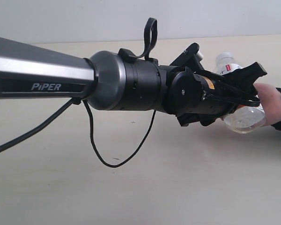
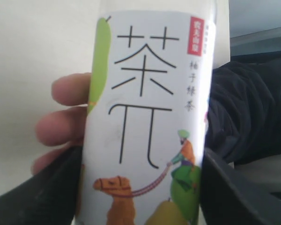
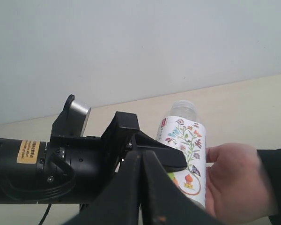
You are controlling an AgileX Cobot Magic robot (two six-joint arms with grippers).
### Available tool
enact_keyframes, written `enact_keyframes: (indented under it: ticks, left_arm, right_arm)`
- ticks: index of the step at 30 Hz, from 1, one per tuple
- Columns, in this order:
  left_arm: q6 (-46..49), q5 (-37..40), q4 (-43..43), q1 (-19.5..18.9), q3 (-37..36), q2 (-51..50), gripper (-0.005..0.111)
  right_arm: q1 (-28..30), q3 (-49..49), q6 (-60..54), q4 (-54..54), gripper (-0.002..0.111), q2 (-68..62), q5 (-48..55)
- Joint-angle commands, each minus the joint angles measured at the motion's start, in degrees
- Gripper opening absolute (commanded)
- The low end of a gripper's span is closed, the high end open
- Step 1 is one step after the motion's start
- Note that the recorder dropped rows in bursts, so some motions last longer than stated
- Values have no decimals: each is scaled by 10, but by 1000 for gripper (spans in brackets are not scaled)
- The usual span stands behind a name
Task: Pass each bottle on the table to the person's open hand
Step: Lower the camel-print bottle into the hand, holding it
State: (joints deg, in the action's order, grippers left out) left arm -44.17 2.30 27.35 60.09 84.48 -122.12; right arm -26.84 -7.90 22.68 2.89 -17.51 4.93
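One bottle [image 1: 246, 119], clear with a white printed label and a pale cap, hangs above the table [image 1: 178, 187] at the right. My left gripper [image 1: 246, 89] is shut on its body, one finger on each side of the label. The left wrist view shows the bottle [image 2: 145, 93] filling the space between the jaws of the left gripper [image 2: 143, 187]. The person's hand [image 1: 271, 103] lies against the bottle's far side, fingers [image 2: 61, 126] curled behind it. My right gripper [image 3: 142, 157] is shut and empty, looking at the bottle [image 3: 189, 150] and hand [image 3: 234, 183].
The left arm's long grey link [image 1: 42, 70] stretches across the exterior view from the left, with a black cable [image 1: 103, 154] drooping toward the table. The person's dark sleeve [image 2: 253, 108] comes in from the right. A pale wall [image 3: 131, 47] stands behind the table.
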Motion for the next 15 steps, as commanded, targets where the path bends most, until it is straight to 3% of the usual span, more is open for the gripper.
enact_keyframes:
  ticks: [1,5,10,15]
  left_arm:
    - [4,-19,-8,1,0,1,0]
    - [4,-19,-28,1,1,1,8]
    - [4,-18,-28,1,1,1,41]
    - [4,-9,-28,1,1,1,64]
  right_arm:
    - [2,1,-1,1,0,3,-7]
    - [2,1,-1,1,0,3,-7]
    - [2,1,-1,1,0,3,-7]
    - [2,1,-1,1,0,3,-4]
